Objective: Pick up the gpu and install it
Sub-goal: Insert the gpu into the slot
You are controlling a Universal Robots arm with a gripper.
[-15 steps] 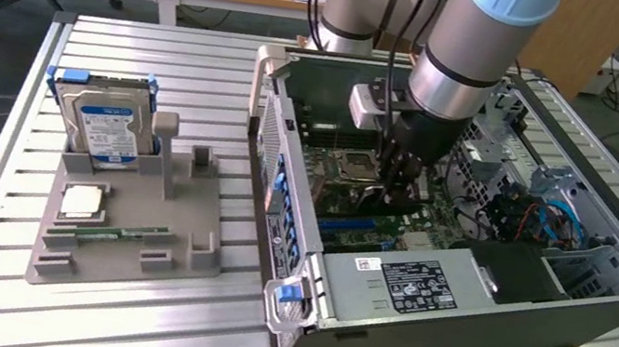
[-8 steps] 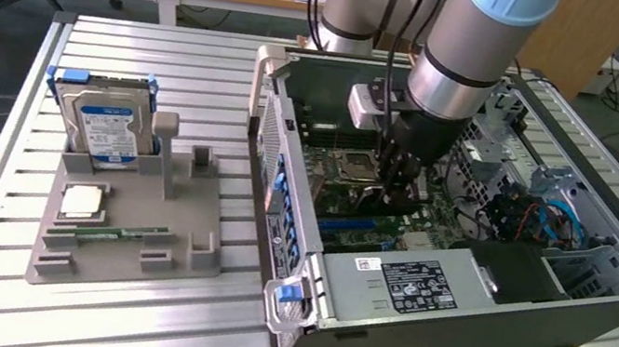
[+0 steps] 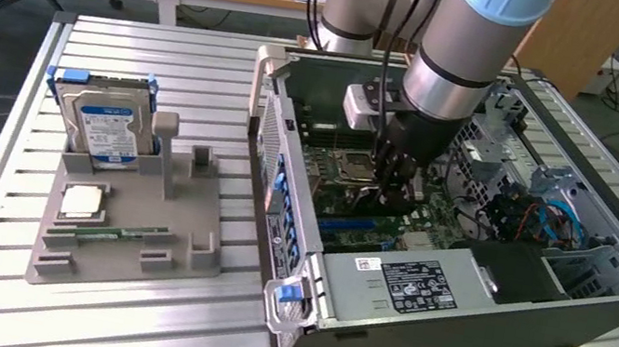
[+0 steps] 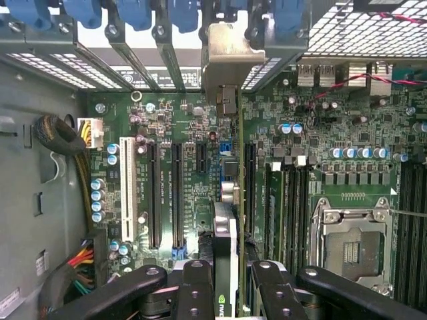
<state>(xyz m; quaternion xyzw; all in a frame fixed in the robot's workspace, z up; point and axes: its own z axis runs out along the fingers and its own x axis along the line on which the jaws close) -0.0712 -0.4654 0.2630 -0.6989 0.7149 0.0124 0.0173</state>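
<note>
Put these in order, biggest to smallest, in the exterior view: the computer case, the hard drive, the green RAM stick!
1. Computer case, easily the biggest.
2. Hard drive.
3. RAM stick, thinnest and smallest.

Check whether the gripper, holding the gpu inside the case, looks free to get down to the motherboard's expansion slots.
Probably yes. The gripper is inside the open computer case, shut on the gpu held edge-on above the motherboard. The long black slots look bare, with no cable crossing them.
</note>
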